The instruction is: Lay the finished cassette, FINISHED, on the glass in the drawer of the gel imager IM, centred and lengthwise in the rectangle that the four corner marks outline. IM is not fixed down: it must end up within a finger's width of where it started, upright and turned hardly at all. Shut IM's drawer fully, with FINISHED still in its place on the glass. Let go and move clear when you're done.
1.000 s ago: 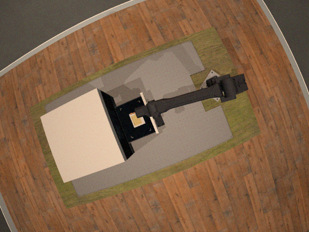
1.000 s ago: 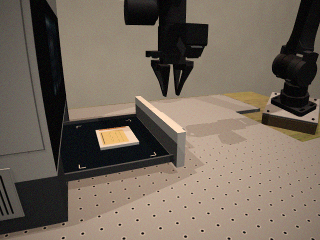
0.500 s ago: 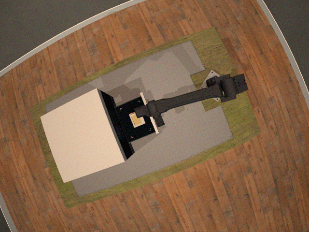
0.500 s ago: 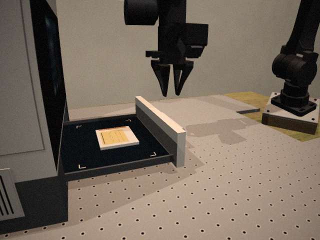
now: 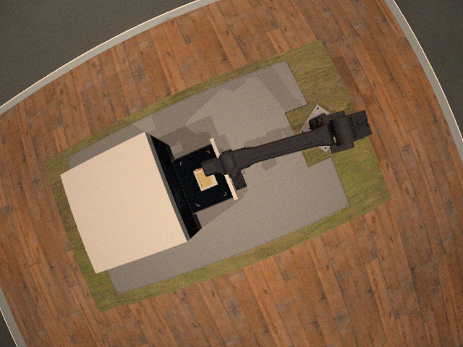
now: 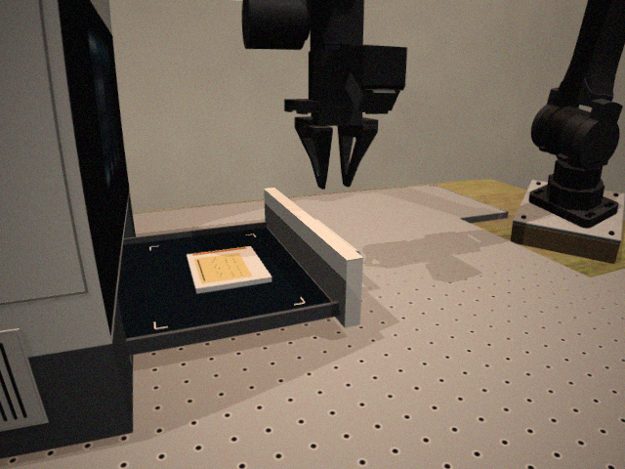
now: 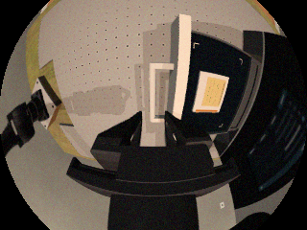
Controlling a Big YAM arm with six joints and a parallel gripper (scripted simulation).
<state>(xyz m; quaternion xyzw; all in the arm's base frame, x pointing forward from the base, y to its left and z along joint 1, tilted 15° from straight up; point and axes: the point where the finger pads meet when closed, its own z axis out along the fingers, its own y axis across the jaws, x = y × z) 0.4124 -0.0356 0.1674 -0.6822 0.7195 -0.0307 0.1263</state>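
My fingers (image 6: 318, 151) are parted by a narrow gap and grasp nothing, above the outer side of the drawer's pale front (image 5: 231, 188) (image 6: 312, 222) (image 7: 182, 62). FINISHED (image 5: 205, 181) (image 6: 227, 270) (image 7: 211, 92) lies flat on the dark glass (image 5: 187, 186) (image 6: 151, 287) (image 7: 201, 53), lengthwise and seemingly near the middle of the four corner marks, though my arm (image 5: 280, 147) partly covers it from above. IM (image 5: 123, 202) (image 6: 40, 201) (image 7: 283, 144) stands upright, drawer out.

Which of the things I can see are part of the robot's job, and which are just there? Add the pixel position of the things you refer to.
Part of the job:
- the flat cassette (image 5: 205, 180) (image 6: 225, 270) (image 7: 211, 92)
- the imager (image 5: 123, 202) (image 6: 40, 151), the big pale box
- its open drawer (image 5: 233, 187) (image 6: 312, 230) (image 7: 182, 62), with corner marks
- the gripper (image 6: 334, 187) (image 7: 153, 114), partly open and holding nothing

Just there:
- the perforated board (image 5: 276, 202) (image 6: 454, 378) (image 7: 106, 43)
- the wooden floor (image 5: 317, 291)
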